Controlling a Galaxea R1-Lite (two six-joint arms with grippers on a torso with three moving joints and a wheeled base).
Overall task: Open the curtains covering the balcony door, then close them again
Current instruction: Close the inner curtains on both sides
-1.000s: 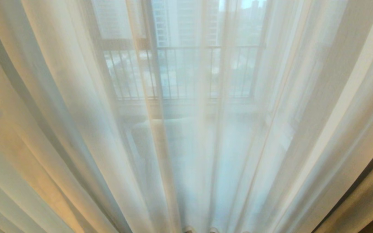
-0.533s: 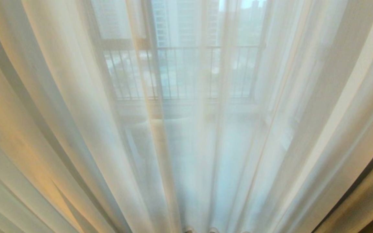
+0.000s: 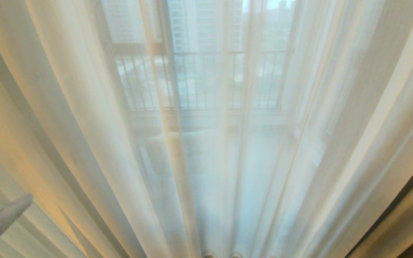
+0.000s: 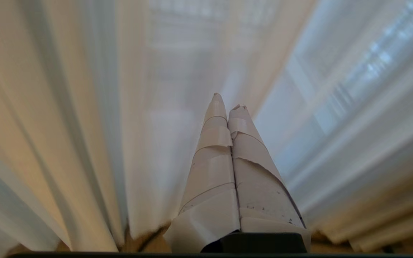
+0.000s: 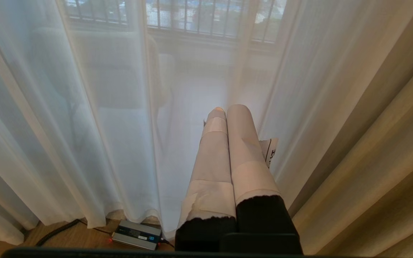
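Sheer white curtains (image 3: 206, 150) hang lengthwise floor to ceiling, pleats running vertically, ahead of both grippers (railing bars show through them). Left gripper (image 4: 228, 104) has its taped fingers pressed together, holding nothing, tips just short of the fabric. Right gripper (image 5: 229, 109) likewise closed and empty.

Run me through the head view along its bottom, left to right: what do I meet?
Left claw shut, holding nothing, at the left edge → white sheers, gathered in folds → thinner sheer middle showing the railing bars outside → more sheer folds → heavy beige drape at the right edge.
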